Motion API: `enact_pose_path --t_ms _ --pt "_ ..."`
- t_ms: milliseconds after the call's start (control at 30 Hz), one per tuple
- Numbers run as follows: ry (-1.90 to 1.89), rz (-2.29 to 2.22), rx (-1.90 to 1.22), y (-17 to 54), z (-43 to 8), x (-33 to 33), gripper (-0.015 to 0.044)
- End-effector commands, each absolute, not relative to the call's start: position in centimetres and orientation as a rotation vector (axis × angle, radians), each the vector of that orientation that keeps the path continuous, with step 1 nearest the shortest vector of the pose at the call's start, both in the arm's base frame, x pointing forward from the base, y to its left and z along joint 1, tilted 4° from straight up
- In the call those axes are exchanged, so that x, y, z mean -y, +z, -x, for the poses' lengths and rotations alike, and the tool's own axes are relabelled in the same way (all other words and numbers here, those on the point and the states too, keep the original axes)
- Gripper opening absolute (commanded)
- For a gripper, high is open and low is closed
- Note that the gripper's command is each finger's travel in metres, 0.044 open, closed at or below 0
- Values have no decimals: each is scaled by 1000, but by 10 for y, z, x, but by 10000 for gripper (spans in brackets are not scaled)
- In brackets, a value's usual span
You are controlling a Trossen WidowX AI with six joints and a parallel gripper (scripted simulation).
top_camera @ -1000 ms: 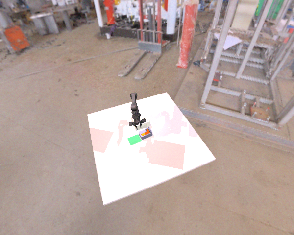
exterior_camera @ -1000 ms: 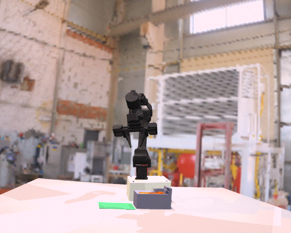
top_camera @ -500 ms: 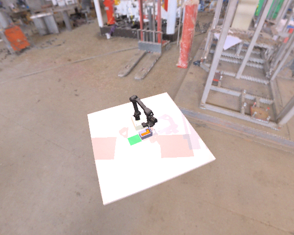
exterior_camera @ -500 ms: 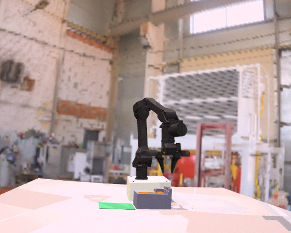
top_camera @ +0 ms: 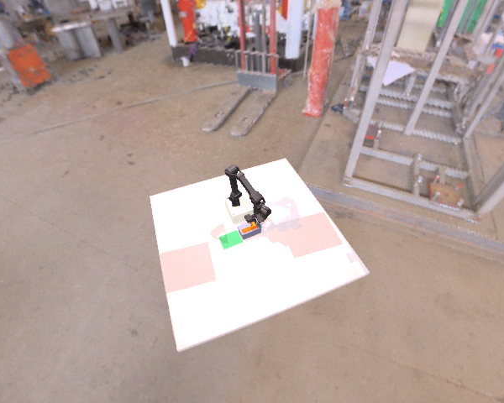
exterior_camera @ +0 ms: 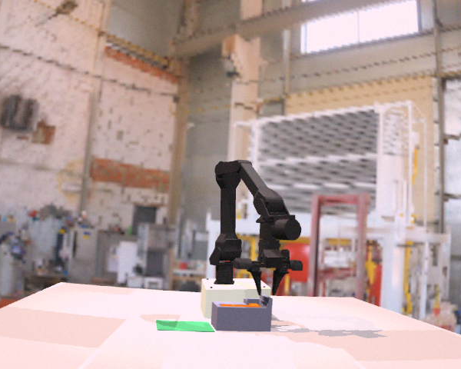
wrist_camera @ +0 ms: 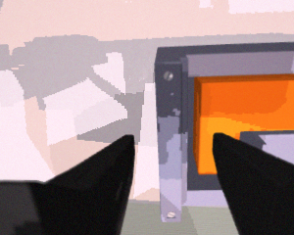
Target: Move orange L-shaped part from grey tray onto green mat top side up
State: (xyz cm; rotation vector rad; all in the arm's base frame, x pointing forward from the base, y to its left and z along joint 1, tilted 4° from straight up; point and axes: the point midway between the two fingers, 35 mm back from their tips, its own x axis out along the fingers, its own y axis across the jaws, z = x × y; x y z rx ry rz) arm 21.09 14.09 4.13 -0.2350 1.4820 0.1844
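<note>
The orange part lies level in the pocket of the grey tray; its L-shaped end shows in the wrist view, its other end is out of that view. My gripper is partly open and empty, pointing down just above the tray's raised end wall. In the wrist view, the right finger overlaps the L-shaped end and the left finger is outside the wall. Contact is not clear. The green mat lies flat beside the tray's other end.
The arm's pale base block stands close behind the tray. The tray's end wall on the gripper's side rises above the rest of the rim. The white table top has pinkish patches and arm shadows on it.
</note>
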Motion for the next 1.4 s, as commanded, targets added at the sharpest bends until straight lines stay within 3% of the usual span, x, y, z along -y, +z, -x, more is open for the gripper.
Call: enact_pose_path --t_ms 0,1367 --pt "179 248 -1490 19 -209 -137 180" --pt "179 248 -1490 -18 -211 -135 180"
